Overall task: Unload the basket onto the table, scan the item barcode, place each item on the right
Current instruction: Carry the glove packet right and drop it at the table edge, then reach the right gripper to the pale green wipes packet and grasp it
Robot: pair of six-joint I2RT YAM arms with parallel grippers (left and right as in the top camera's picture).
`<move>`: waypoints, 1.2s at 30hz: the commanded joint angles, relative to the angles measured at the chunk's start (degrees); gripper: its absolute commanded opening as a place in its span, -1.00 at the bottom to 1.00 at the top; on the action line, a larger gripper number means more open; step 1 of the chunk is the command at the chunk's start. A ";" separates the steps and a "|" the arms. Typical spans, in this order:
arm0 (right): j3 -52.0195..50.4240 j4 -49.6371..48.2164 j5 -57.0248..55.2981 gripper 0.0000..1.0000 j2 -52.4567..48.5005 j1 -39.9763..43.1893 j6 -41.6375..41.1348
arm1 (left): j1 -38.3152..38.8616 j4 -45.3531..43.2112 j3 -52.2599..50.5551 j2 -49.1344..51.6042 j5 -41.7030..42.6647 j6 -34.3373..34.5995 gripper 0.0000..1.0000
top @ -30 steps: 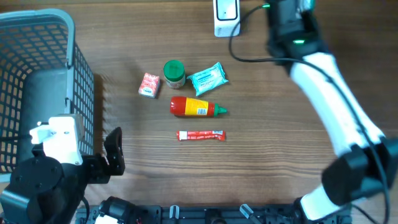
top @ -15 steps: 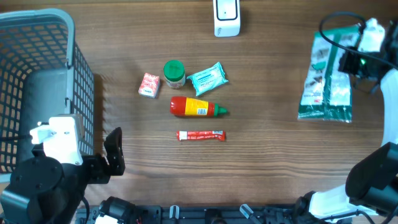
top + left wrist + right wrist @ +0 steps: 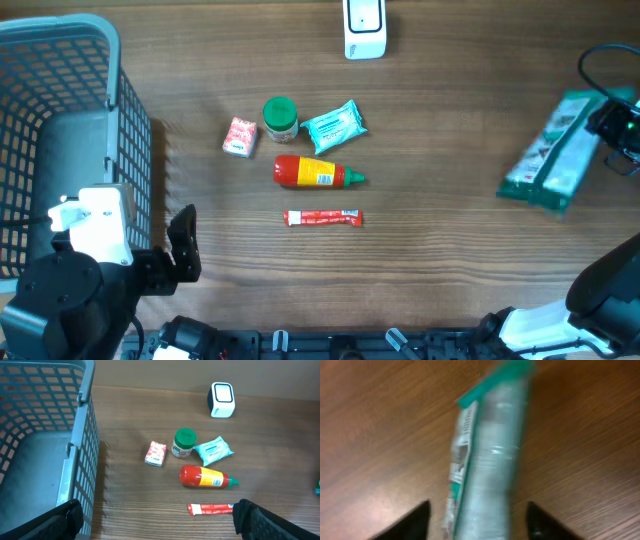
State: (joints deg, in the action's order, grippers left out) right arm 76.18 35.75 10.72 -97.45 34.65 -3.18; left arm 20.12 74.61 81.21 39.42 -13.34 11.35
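Packaging film is what I judge the long green-and-white packet (image 3: 487,460) to be: light, soft, crinkly and slick, likely to sag or slide if pinched at one end; it runs straight ahead between the fingers of my right gripper (image 3: 480,522), which stand well apart with bare wood showing on either side of it, so I have no hold on it; the view is blurred, and I cannot tell whether it lies flat on the table (image 3: 450,260); I see no barcode on the face that shows. I would take it across its narrow width near the middle, with a gentle squeeze, keeping the printed side free for the scanner (image 3: 364,28), which stands well away to my right gripper's left.

My left gripper (image 3: 155,520) is spread fully and holds nothing; ahead of it lie a red bottle (image 3: 205,476), a green-lidded jar (image 3: 184,442), a teal pack (image 3: 213,450), a small red box (image 3: 156,453) and a red sachet (image 3: 210,508); the basket (image 3: 87,390) stands just to its left, and nothing shows inside the part I can see.
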 commanded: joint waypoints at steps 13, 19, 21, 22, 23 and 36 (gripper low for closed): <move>-0.02 -1.77 25.20 0.55 8.31 -11.54 9.20 | -0.15 -0.15 0.02 0.07 0.70 -0.68 1.00; -0.02 0.22 25.38 0.56 8.41 -29.14 23.37 | -0.15 -0.15 0.02 0.07 0.70 -0.66 1.00; -0.02 -1.42 25.40 0.57 8.20 -34.73 24.35 | -0.15 -0.15 0.02 0.07 0.70 -0.68 1.00; -0.02 -2.19 25.42 0.57 7.85 -36.46 24.17 | -0.15 -0.17 0.02 0.07 0.70 -0.66 1.00; -0.02 -2.82 25.42 0.57 7.23 -38.29 23.96 | -0.15 -0.15 0.02 0.07 0.70 -0.66 1.00; -0.02 -5.81 25.64 0.66 -14.08 -47.08 19.10 | -0.15 -0.15 0.02 0.07 0.70 -0.68 1.00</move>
State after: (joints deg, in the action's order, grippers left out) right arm 76.20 31.33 35.14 -107.87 -12.23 16.19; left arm 20.12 74.61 81.21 39.42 -13.34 11.35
